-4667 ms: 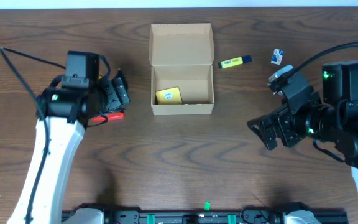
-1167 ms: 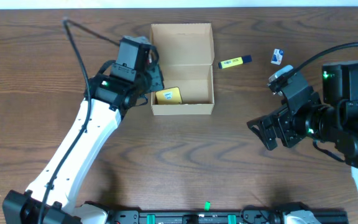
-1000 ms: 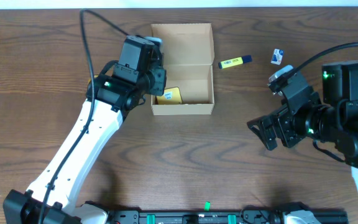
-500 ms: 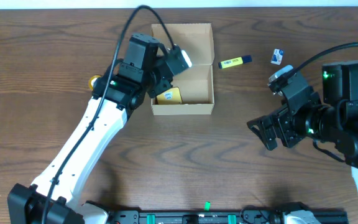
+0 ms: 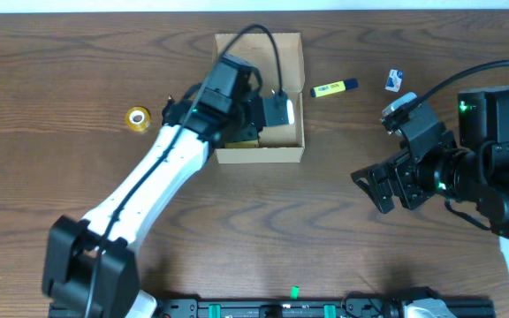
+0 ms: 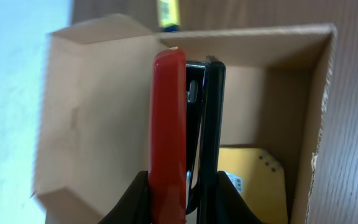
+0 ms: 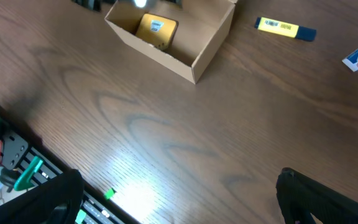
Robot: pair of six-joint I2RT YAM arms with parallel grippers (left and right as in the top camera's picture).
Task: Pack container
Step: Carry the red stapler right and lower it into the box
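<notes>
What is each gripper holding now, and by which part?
The left gripper holds the red and black stapler by one end, its sides pinched, above the open container. The right gripper is open and holds nothing.

Plain tan cardboard on the container (image 5: 259,53), no print at all; stapler (image 6: 169,124) shows red on one half, glossy black on the other; a yellow card (image 6: 257,177) with a small white label; highlighter (image 5: 332,88) yellow with a dark blue cap; tape roll (image 5: 136,117) amber-yellow; little packet (image 5: 393,80) white and blue; counter (image 5: 237,230) dark brown, streaked with wood grain
</notes>
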